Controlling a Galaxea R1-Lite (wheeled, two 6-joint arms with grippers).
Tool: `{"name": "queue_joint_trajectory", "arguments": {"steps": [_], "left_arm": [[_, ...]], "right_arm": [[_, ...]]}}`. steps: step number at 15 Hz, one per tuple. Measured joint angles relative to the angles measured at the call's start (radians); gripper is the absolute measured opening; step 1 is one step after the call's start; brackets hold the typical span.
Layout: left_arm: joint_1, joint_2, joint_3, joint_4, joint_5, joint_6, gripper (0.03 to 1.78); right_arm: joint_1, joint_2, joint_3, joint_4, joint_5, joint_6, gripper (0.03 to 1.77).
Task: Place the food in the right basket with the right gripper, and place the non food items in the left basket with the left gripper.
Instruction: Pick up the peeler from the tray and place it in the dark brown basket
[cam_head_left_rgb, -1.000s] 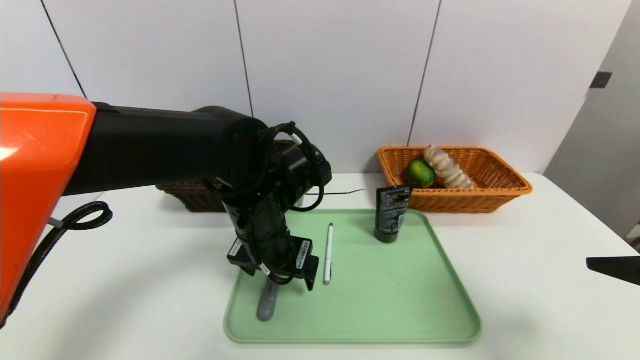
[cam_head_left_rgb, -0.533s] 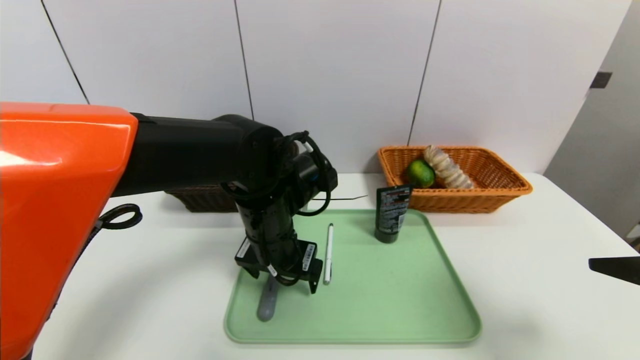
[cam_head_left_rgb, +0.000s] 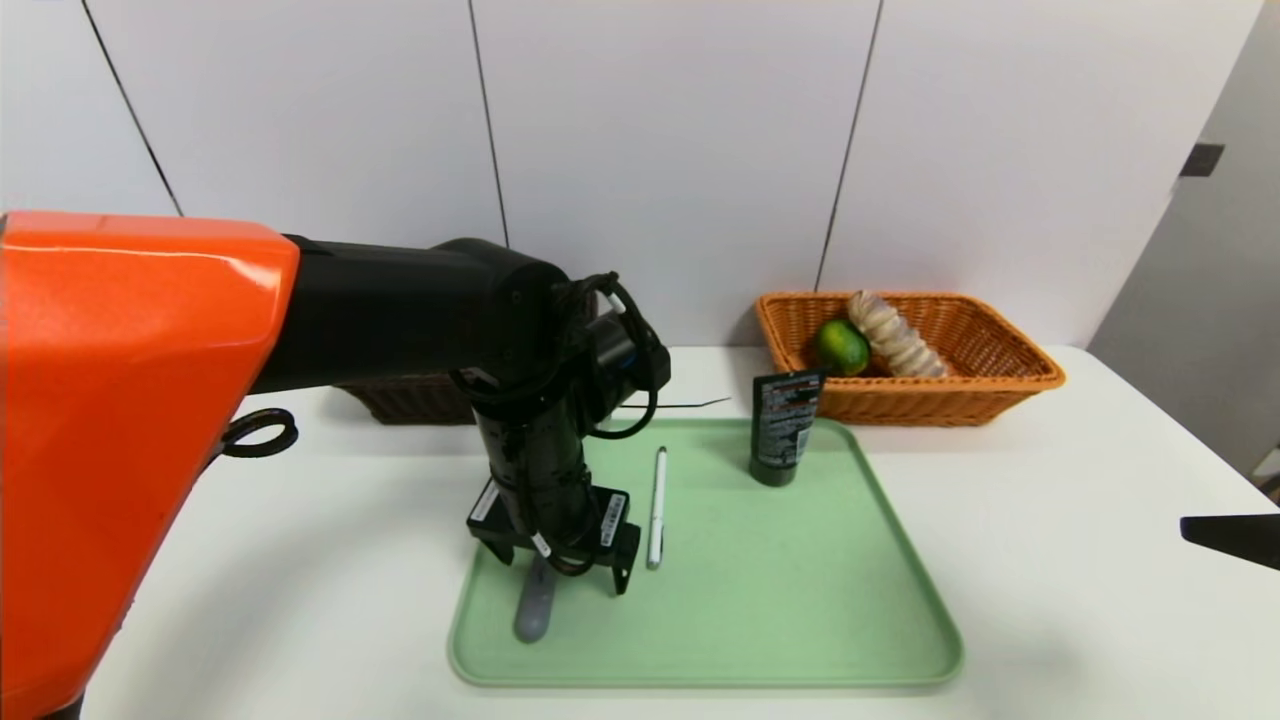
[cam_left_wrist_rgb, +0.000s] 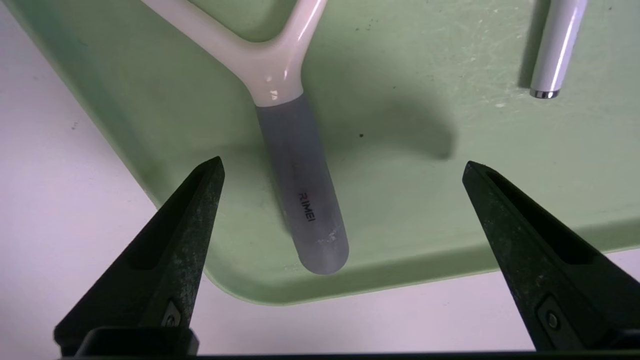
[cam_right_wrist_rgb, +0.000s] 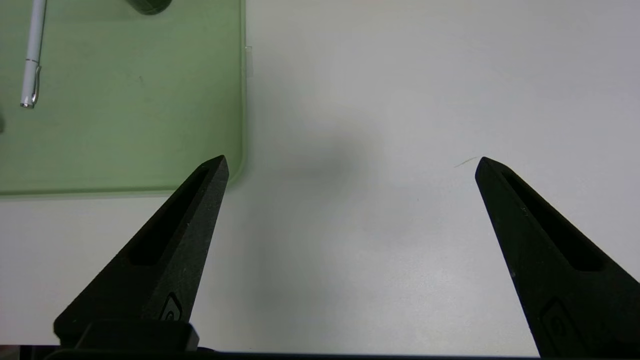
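The left gripper (cam_head_left_rgb: 565, 570), jaws wide, has edged lower over the peeler (cam_head_left_rgb: 533, 610) at lower left of the tray (cam_head_left_rgb: 800, 620), ready to grab.

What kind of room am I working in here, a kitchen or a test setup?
Most likely a lab or test setup, not a kitchen: a bare white table against plain white wall panels, with only a green tray and two wicker baskets, the orange basket and the brown basket, laid out for sorting.
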Motion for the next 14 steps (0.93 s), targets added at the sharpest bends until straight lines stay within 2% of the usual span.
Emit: {"name": "queue_joint_trajectory", "arguments": {"steps": [14], "left_arm": [[0.014, 0.023, 0.004, 0.0, -0.001, 0.001, 1.69]], "right_arm": [[0.0, -0.011, 0.011, -0.001, 0.002, -0.005, 1.71]]}}
